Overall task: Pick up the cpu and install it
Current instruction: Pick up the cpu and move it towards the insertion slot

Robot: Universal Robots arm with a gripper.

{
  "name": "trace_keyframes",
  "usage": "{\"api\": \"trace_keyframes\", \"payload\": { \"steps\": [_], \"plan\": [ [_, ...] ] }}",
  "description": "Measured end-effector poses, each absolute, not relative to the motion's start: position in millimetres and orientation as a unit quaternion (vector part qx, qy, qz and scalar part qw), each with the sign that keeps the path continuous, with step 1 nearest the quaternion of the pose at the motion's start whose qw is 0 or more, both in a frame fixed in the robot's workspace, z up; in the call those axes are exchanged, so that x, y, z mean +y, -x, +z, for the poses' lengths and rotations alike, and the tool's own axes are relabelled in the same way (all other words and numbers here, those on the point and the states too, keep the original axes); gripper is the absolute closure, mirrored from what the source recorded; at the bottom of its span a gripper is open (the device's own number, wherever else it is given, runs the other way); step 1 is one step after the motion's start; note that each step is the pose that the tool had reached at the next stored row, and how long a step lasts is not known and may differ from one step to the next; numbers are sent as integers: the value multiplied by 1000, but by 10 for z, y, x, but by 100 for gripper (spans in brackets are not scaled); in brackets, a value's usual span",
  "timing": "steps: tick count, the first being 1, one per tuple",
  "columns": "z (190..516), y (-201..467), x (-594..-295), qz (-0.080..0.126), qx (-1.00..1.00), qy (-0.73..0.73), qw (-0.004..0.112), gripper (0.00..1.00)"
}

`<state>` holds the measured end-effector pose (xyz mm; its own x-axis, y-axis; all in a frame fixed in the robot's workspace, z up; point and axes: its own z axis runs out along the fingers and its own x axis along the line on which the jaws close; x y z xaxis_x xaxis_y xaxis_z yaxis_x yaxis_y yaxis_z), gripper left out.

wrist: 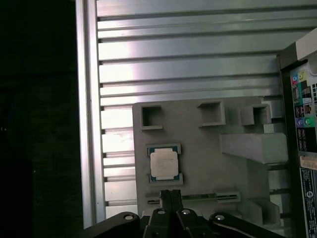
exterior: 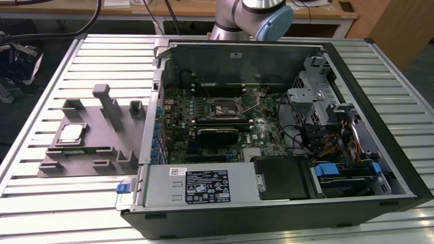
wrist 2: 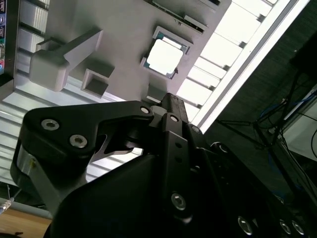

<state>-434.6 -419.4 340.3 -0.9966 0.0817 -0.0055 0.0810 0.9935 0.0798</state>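
The cpu (exterior: 71, 134) is a small square chip with a silvery top, lying flat in a recess of the grey fixture plate (exterior: 101, 152) at the exterior view's left. Both wrist views look down on the cpu (wrist: 164, 164) (wrist 2: 165, 56) from well above. My gripper (wrist: 171, 197) hangs over the plate's edge a short way from the chip, clear of it, with its black fingers (wrist 2: 171, 106) pressed together and nothing between them. The motherboard socket (exterior: 224, 108) sits inside the open computer case (exterior: 352, 132), metal-framed.
The fixture plate carries several raised grey posts and blocks (exterior: 103, 104) around the chip. The case stands at the exterior view's right on a ribbed aluminium table (exterior: 61, 203). A black heatsink (exterior: 217, 134) and cables (exterior: 318, 142) crowd the case. The arm's base (exterior: 251, 18) is behind it.
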Motion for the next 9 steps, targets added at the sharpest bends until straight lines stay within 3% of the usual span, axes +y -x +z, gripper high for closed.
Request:
{"api": "trace_keyframes", "payload": {
  "steps": [9],
  "plan": [
    [3344, 4346, -4194, 40, 998, -41, 4, 89]
  ]
}}
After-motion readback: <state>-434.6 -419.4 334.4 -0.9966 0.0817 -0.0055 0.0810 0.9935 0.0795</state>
